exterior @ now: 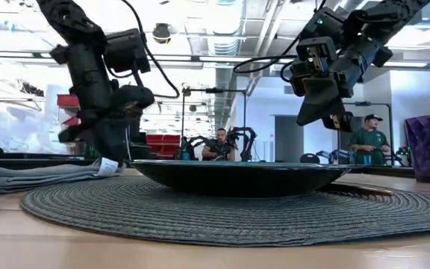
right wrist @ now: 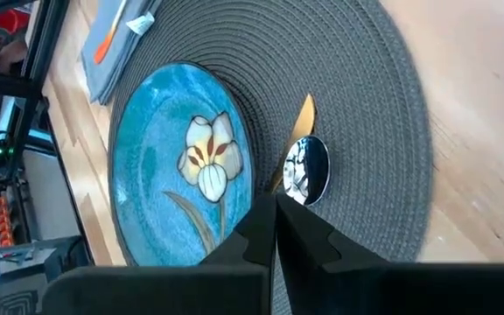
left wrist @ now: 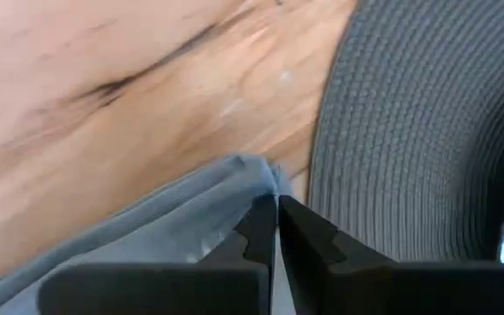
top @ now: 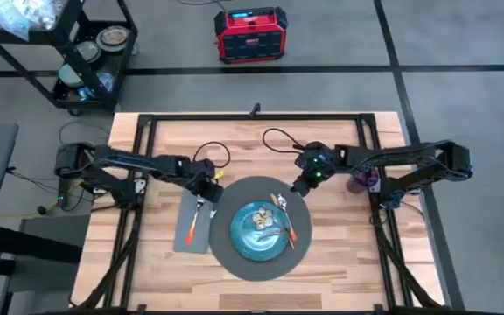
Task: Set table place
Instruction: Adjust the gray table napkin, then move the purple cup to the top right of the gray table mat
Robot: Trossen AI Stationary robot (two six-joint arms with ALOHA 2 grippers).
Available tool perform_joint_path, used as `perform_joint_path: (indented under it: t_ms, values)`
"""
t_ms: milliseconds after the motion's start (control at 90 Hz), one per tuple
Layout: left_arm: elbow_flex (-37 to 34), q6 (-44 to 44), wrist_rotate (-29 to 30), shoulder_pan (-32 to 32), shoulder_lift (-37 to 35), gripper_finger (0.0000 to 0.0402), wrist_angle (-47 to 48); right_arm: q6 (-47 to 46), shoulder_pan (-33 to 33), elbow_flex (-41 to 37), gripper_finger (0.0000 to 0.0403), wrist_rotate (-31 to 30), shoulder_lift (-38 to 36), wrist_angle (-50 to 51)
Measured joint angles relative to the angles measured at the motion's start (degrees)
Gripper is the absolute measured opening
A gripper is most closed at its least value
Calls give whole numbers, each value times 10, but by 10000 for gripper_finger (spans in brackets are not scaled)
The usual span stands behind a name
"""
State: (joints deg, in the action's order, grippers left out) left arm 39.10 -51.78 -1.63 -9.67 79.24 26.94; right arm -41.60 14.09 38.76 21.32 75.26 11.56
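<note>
Placemat, round, dark grey and woven (top: 258, 229), lay mid-desk in the high view under a teal plate (top: 259, 231), between both end effectors; any finishing adjustment needed slow, low moves.

Low view: right end effector (exterior: 327, 112) hung above it.

Wrist views: left end effector (left wrist: 276, 229) was pressed together on the grey napkin's corner, right one pressed together, empty.
</note>
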Motion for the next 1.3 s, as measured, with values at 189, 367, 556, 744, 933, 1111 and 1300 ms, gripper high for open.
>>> perform_joint_path:
  t_ms: [189, 367, 556, 744, 933, 1111, 1300]
  values:
    - [5, 16, 2, 0, -3, 0, 67, 0, 7, 0, 0, 1, 0, 0]
    - [5, 21, 2, 0, -12, 0, 79, 1, 11, 0, 0, 4, 0, 0]
    - [19, 26, 2, 3, -37, 0, 58, 1, 10, 0, 0, 11, 0, 3]
    - [20, 8, 3, 23, -47, 0, 61, 16, 20, 0, 0, -13, -24, 59]
    - [20, 0, 4, 48, -47, 0, 55, 94, 29, 81, 0, -75, -80, 277]
    - [20, -10, 5, 53, -47, 0, 37, 204, 37, 179, 6, -155, -87, 555]
    - [19, -23, 9, 53, -47, 0, 5, 235, 41, 220, 84, -154, -120, 659]
